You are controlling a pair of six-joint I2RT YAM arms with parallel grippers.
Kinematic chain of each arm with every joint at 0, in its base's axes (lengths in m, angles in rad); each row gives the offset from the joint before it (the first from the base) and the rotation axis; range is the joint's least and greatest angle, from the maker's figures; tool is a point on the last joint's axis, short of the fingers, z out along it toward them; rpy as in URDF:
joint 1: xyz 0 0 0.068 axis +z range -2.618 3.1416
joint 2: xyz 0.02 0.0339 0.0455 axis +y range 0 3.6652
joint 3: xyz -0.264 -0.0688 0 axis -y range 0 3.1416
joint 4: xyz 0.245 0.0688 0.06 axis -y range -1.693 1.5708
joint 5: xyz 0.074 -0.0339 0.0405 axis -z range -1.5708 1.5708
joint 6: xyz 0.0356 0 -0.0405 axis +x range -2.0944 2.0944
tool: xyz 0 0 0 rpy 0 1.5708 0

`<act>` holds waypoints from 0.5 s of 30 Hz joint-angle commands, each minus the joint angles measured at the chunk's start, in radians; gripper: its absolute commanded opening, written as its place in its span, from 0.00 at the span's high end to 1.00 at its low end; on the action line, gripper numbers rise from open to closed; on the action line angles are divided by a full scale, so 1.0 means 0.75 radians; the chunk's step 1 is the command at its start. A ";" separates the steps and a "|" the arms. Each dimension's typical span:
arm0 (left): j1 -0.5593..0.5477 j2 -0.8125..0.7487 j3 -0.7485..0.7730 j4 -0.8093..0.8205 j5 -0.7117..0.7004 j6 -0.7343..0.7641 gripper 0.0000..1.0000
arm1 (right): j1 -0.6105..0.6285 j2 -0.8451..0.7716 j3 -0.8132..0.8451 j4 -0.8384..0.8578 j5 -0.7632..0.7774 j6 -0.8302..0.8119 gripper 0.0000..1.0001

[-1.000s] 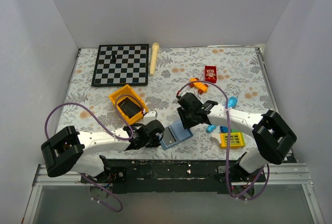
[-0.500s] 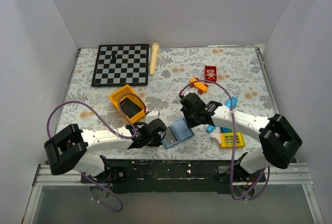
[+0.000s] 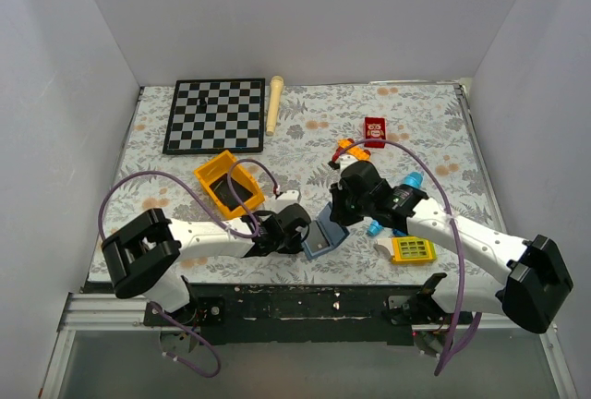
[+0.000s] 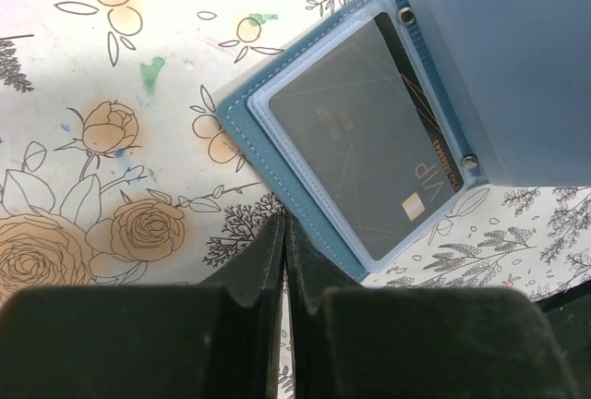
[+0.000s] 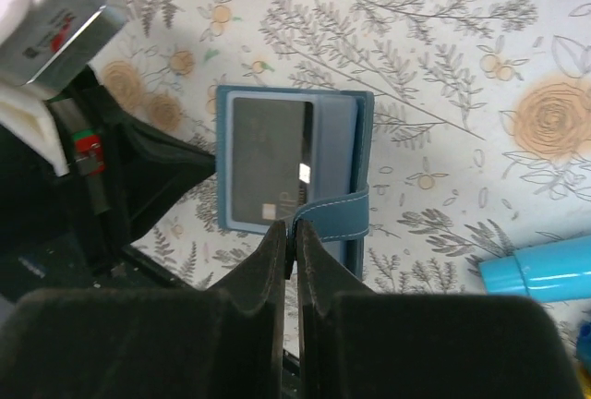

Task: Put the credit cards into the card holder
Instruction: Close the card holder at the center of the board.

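Black card [image 4: 360, 150] sits inside the clear sleeve [image 4: 266, 111] of the open holder [image 3: 320, 238], which lies at 6 o'clock on the table [image 3: 434, 140], close to the near edge. A second card I cannot place.

Right gripper [image 5: 294, 231], at 1 o'clock of the holder, looks pinched tight on the tab [image 5: 334, 209]. Left gripper [image 4: 283, 233], at 9 o'clock of it, is closed on nothing, its tips just beside the holder's edge and not pressing it.

Risks, as I judge them: nothing pins the holder, so a pull on the tab may drag or lift it whole rather than fold it. A tilt may let the card slide from the sleeve. A skid toward 6 o'clock may carry it off the table.
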 commanded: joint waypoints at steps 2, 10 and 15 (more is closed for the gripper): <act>-0.004 -0.020 -0.014 0.004 0.018 -0.017 1.00 | -0.016 -0.011 -0.026 0.124 -0.298 0.026 0.99; -0.004 -0.290 -0.208 -0.092 -0.057 -0.097 1.00 | -0.030 0.036 -0.122 0.392 -0.648 0.081 0.99; -0.004 -0.492 -0.257 -0.213 -0.092 -0.141 1.00 | -0.032 0.126 -0.182 0.574 -0.789 0.169 0.99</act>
